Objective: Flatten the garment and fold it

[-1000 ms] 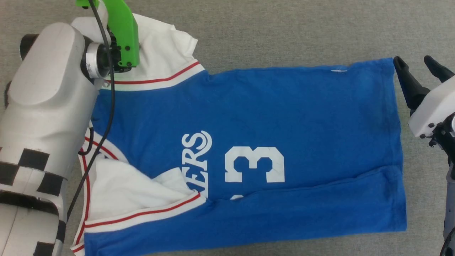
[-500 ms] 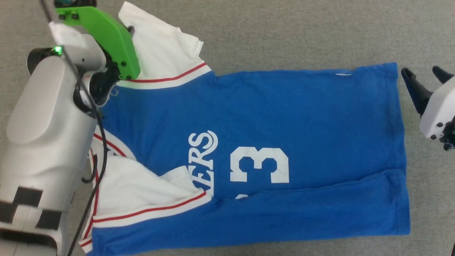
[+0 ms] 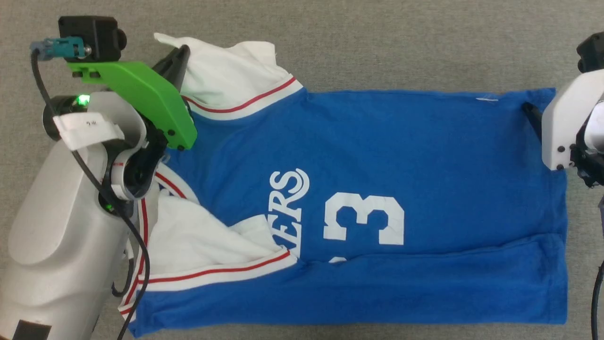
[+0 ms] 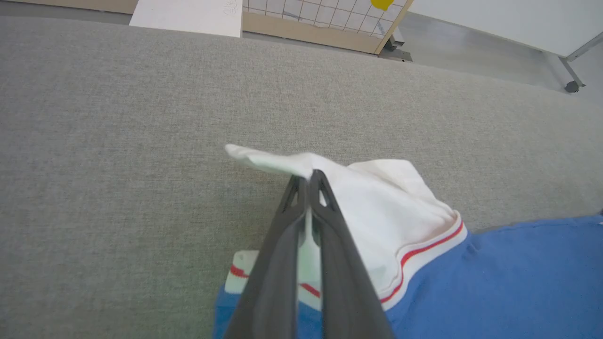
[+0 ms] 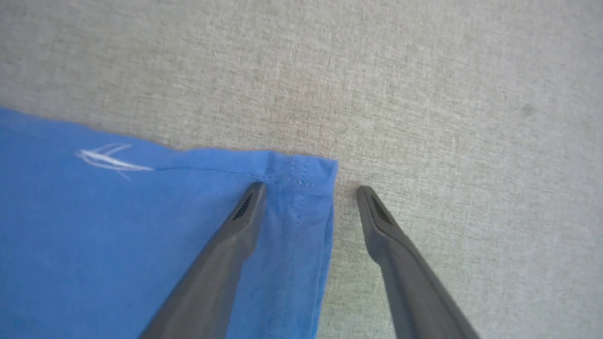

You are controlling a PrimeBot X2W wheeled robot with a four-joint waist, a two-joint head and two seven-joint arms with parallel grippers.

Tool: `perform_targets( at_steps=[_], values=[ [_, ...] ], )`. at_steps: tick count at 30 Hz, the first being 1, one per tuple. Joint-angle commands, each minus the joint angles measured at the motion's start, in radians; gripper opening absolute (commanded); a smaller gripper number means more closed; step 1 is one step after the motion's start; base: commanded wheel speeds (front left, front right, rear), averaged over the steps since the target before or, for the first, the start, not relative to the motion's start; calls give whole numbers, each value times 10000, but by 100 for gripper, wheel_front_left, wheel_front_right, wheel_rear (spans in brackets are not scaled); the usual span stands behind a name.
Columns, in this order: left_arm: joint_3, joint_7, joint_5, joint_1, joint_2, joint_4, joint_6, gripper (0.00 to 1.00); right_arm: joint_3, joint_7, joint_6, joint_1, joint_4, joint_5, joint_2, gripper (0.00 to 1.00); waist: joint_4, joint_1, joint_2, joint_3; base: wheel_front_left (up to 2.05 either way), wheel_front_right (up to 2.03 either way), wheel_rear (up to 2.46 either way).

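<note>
The blue shirt (image 3: 377,156) lies on the grey worktop (image 3: 377,42). The left fingers (image 4: 318,186), pressed together, pinch its white sleeve (image 4: 377,197) near the edge. The right fingers (image 5: 242,216), spread apart, straddle its hem corner (image 5: 301,174), one resting on cloth.

Grey felt surface (image 4: 118,117), wooden grid frame (image 4: 325,28)

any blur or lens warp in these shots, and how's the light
Head view: even, flat light, no glare, lettering on the garment crisp. Left wrist view: wide-angle bend bows the far edge of the grey surface; the left claw goes soft close to the lens. Right wrist view: softest of the three, weave slightly smeared, the right claw blurred toward the bottom edge.
</note>
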Motion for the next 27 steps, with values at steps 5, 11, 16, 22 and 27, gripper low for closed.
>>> perform_targets(
  at_steps=[5, 11, 16, 22, 27],
  values=[
    [89, -194, -134, 313, 104, -220, 41, 0, 201, 364, -13, -161, 421, 485, -60, 0, 56, -1, 0, -91, 0, 0, 0],
    [219, -538, -357, 524, 83, -276, -209, 0, -166, -430, -13, 49, -20, 942, -180, 0, 52, -1, 0, -907, 0, 0, 0],
    [353, -603, -685, 1432, 199, -576, -217, 0, -355, -909, -13, 1003, -324, 1361, -276, 0, 34, -1, 0, -1775, 0, 0, 0],
    [690, -835, -1072, 3390, 337, -1329, 242, 0, -661, -1424, -13, 2380, -456, 1585, -152, 0, 15, -1, 0, -2718, 0, 0, 0],
    [867, -1014, -1441, 4978, 213, -1833, 631, 0, -960, -1613, -13, 3289, -513, 1647, 135, 0, 112, -1, 0, -3102, 0, 0, 0]
  ],
)
